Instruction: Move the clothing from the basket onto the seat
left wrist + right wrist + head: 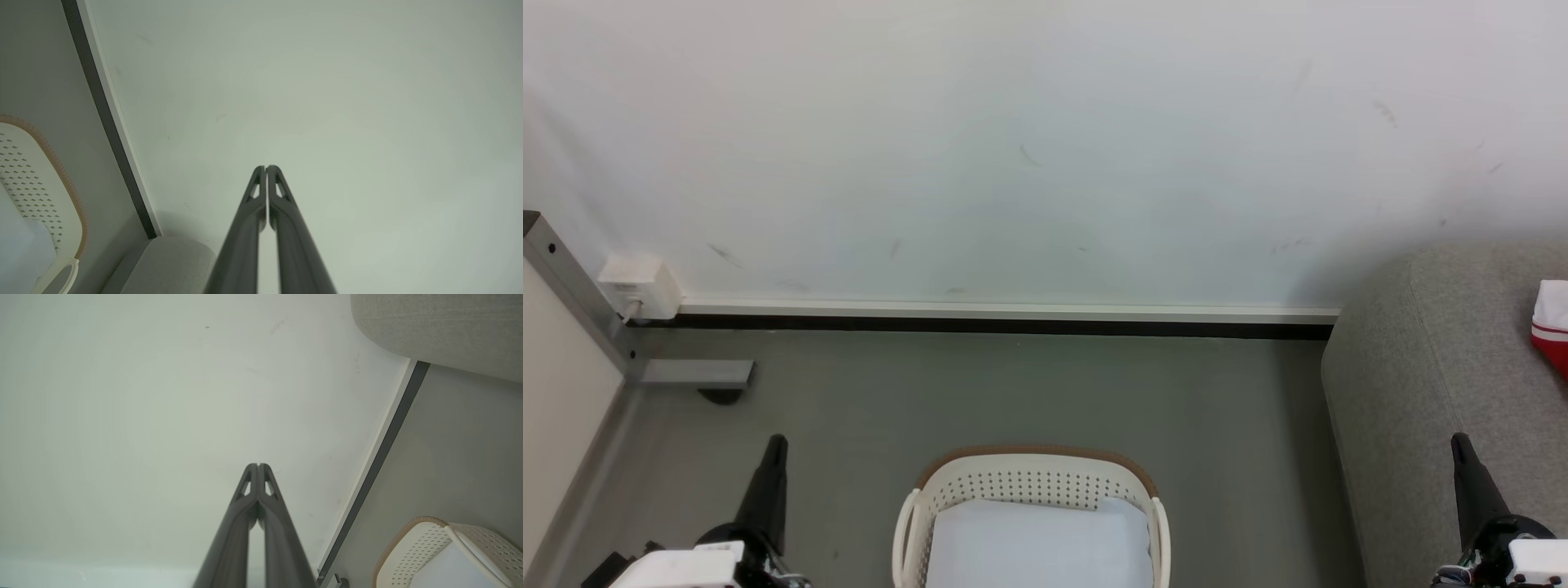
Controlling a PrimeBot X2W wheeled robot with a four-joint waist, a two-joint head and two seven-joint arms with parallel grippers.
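In the head view clothing (1553,328) sits on the seat (1413,376), cropped, axis unclear; left claw (266,167), right claw (258,464) clenched, empty

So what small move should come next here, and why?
Likely just a check: look further down to see the whole basket. The clothing lies on the seat, the basket's visible part holds a pale sheet with no red in sight, and the left gripper and right gripper are shut and empty.

No legible text or labels
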